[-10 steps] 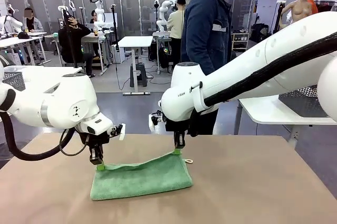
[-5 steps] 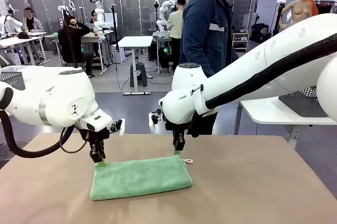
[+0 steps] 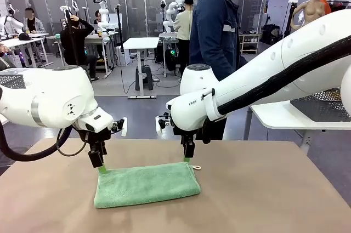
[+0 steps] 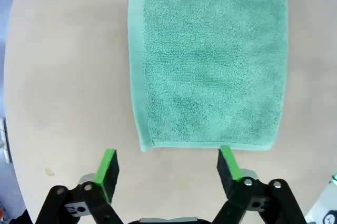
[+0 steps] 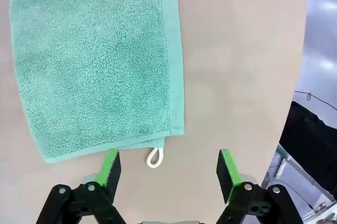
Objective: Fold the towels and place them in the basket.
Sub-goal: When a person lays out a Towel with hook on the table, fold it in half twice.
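Note:
A green towel (image 3: 145, 185) lies folded flat on the brown table (image 3: 263, 189), its white corner loop (image 3: 196, 168) at the far right corner. My left gripper (image 3: 101, 168) hovers open just over the towel's far left corner. In the left wrist view the towel (image 4: 210, 60) ends just ahead of the spread left gripper (image 4: 168, 163), which holds nothing. My right gripper (image 3: 187, 159) hangs open over the far right corner. The right wrist view has the towel (image 5: 95, 60) and its loop (image 5: 154, 157) lying free in front of the right gripper (image 5: 167, 168). A dark wire-mesh basket (image 3: 323, 104) sits on a white side table at the right.
A person in a dark blue jacket (image 3: 216, 30) stands at the table's far side, behind my right arm. Another mesh basket (image 3: 12, 82) shows at the left edge. Bare tabletop surrounds the towel on all sides.
Both grippers have opened and let go of the towel's far corners. The raised far edge has dropped flat, and both grippers have lifted slightly off it.

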Robot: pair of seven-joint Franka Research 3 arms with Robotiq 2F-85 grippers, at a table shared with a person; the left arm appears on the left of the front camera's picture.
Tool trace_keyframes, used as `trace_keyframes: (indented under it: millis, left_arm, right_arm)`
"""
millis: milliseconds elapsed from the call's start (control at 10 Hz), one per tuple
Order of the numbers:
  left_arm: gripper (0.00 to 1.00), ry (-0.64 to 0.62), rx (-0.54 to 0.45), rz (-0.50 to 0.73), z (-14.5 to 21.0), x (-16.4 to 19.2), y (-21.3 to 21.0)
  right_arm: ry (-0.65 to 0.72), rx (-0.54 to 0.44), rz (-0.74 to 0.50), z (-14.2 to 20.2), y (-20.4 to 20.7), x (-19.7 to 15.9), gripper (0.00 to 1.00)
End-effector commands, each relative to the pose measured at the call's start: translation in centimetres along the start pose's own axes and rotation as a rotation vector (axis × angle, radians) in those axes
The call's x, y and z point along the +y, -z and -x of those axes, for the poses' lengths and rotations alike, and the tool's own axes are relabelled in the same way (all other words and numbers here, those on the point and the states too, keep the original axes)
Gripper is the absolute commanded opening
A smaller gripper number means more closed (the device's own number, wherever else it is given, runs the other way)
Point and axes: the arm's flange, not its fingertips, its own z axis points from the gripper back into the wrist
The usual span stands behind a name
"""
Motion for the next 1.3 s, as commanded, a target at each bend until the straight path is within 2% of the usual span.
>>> trace_keyframes:
  millis: [0,400,600,700,800,900,1000,1200]
  left_arm:
    - [1.0,0.002,0.003,0.001,-0.2,0.6,0.5]
    - [1.0,-0.001,0.002,0.009,0.0,0.2,0.6]
    - [1.0,-0.158,0.014,-0.042,0.2,-1.8,-5.3]
    - [1.0,-0.205,-0.061,0.01,1.1,-3.3,-8.5]
    - [1.0,-0.265,-0.078,0.019,1.9,-4.7,-11.1]
    - [1.0,-0.329,-0.047,-0.013,2.6,-6.5,-13.7]
    - [1.0,-0.386,-0.045,-0.057,3.6,-8.4,-16.4]
    - [1.0,-0.454,-0.142,-0.142,6.5,-13.3,-23.3]
  right_arm:
    - [0.0,0.0,-0.001,-0.1,0.0,-0.2,0.92]
    - [0.0,-0.003,0.002,-0.1,-0.1,-0.2,0.92]
    - [0.304,0.013,0.035,-0.1,-1.8,1.9,0.92]
    - [0.384,0.015,0.053,0.2,-2.3,3.2,0.92]
    - [0.477,0.021,0.075,0.6,-2.8,4.3,0.92]
    - [0.591,0.026,0.092,1.0,-3.1,5.4,1.0]
    - [0.683,0.031,0.106,1.3,-3.1,6.2,1.0]
    - [0.869,0.041,0.126,1.7,-2.3,7.8,1.0]
